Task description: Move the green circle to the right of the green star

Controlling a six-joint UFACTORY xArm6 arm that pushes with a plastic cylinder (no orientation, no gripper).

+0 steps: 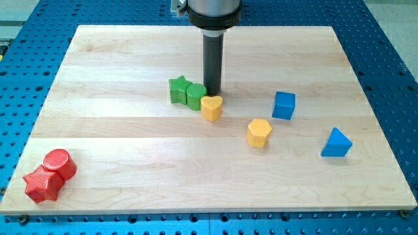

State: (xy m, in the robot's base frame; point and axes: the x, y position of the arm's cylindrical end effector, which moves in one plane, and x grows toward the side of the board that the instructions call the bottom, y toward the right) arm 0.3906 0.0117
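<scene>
Green circle block (pixel 195 96), a short green cylinder, sits near the middle of the pale wooden board (pixel 130 150), touching the right side of the green star block (pixel 178 89). Its right edge meets the yellow heart-shaped block (pixel 211 108), which lies just below and to the view's right of it. These 3 blocks form 1 tight cluster.

The arm is cut off at the view's top: only a grey collar (pixel 214 13) and the dark rod beneath it show. My tip (pixel 212 91) comes down just beside the green circle on the view's right, directly above the yellow heart in the view. Whether it touches either block is hard to tell, since the rod's base merges with their edges. The rod has no claw, so it neither spreads nor pinches, and it holds nothing.

Well apart to the view's right stand a yellow hexagonal block (pixel 258 132), a blue cube (pixel 283 105) and a blue triangular block (pixel 336 143). At the lower left corner, a red cylinder (pixel 59 163) presses against a red star-like block (pixel 41 185); the latter's exact outline is partly hidden by the cylinder.

The board rests on a blue perforated table (pixel 385 39).
</scene>
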